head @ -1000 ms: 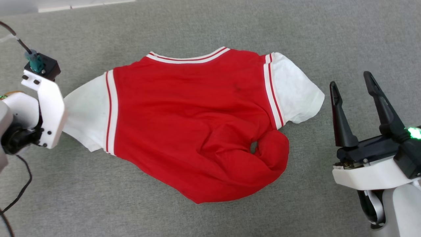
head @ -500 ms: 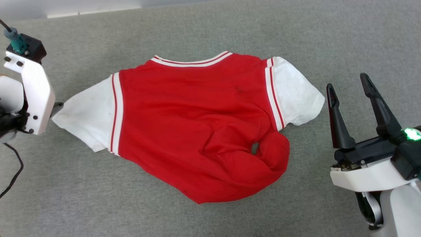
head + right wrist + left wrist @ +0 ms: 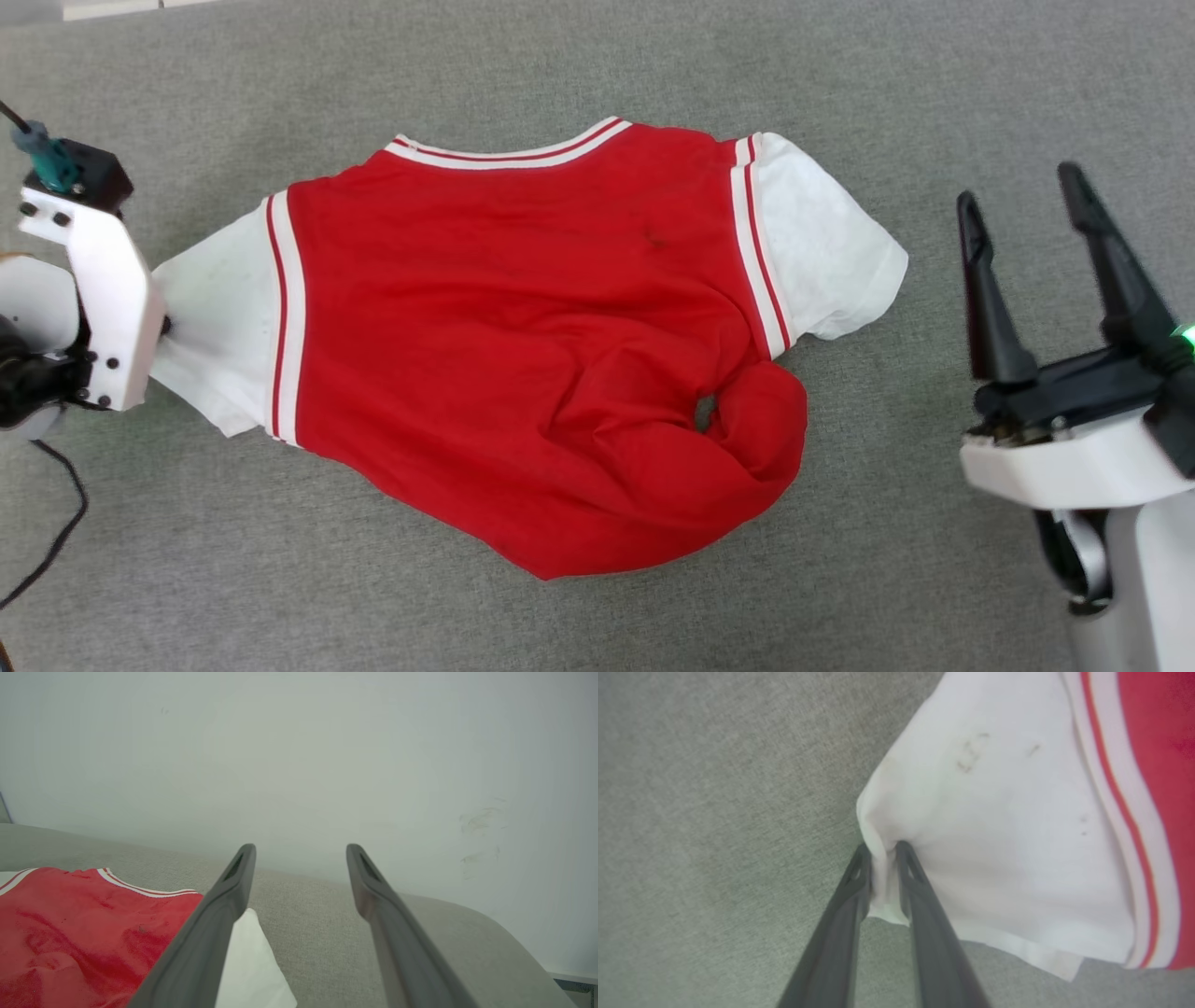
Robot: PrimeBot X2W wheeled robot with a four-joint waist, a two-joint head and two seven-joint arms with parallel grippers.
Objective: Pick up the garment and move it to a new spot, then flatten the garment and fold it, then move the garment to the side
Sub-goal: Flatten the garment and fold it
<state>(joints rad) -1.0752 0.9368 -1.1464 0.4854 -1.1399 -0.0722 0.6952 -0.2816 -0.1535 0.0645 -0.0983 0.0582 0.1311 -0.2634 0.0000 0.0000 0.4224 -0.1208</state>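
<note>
Closest in, the left claw (image 3: 883, 847) is clamped on a pinch of the white sleeve (image 3: 994, 826) at its outer edge, and the cloth puckers into a ridge between the two fingers. Gripping that far corner looks meant for drawing the sleeve outward and so smoothing the shirt (image 3: 523, 355) sideways. The left wrist view gives that grip plainly. From the head, a white bracket on the arm covers the fingertips, and the sleeve pulled to a point toward them is the main hint. The right claw (image 3: 1018, 182) stands apart, holding nothing, just beside the other sleeve (image 3: 822, 243) without touching it, probably waiting for a corner of its own. The shirt lies plain red face up in the middle of the grey surface (image 3: 560, 616), between the two arms, with its collar (image 3: 509, 154) away from the robot. The head view lays out its whole outline, including the near hem (image 3: 738, 457) rolled into a lump on the robot's right, so flattening seems unfinished and folding not begun. Farthest off, the right wrist view adds a pale wall (image 3: 299, 742) beyond the surface's rounded edge.
</note>
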